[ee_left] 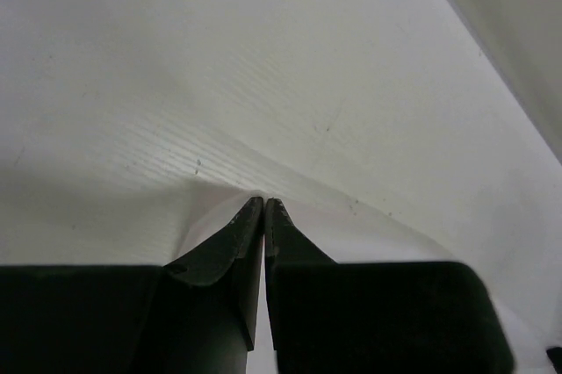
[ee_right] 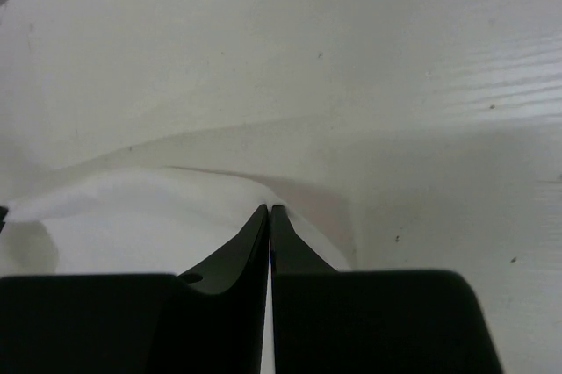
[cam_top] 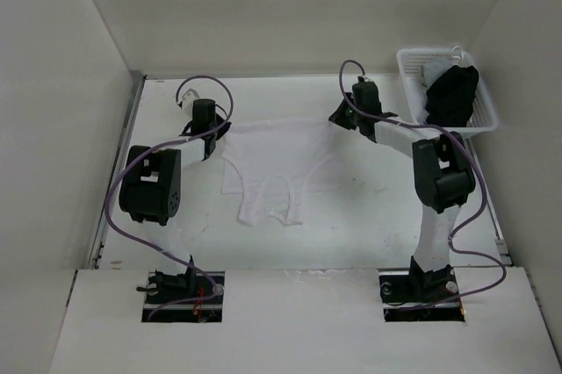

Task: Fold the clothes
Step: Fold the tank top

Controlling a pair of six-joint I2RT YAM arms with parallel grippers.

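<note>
Start at your left claw (cam_top: 215, 139). It is clenched on the far left corner of the clothes (cam_top: 272, 172). In the left wrist view the 2 fingertips (ee_left: 250, 225) meet on a thin fold of white fabric that tents up to them. From that claw the garment lies to the right and toward the near edge of the desk (cam_top: 369, 225), so the cloth is inboard of the left arm, not beyond it.

In the middle, the white garment is spread between the 2 arms. Its far edge runs left to right, nearly straight from one claw to the other, and that is the long axis. The rest reaches toward the arm bases and narrows into a wrinkled, uneven near hem. From above I cannot tell whether the cloth just behind the far edge is flat on the desk or slightly lifted.

On the right, your right claw (cam_top: 341, 119) is likewise clenched, on the opposite far corner. Its wrist view shows the tips closed on a ridge of fabric, with cloth falling away to that view's left. Each arm is nearest its own corner, and neither has the better reach.

My judgement is that the coming move turns on carrying the held far edge toward you, over the body. Keep both claws level so the edge lands parallel to the near hem. A basket (cam_top: 407, 62) holding a black garment (cam_top: 452, 93) sits in the far right corner, well apart from the fold.
</note>
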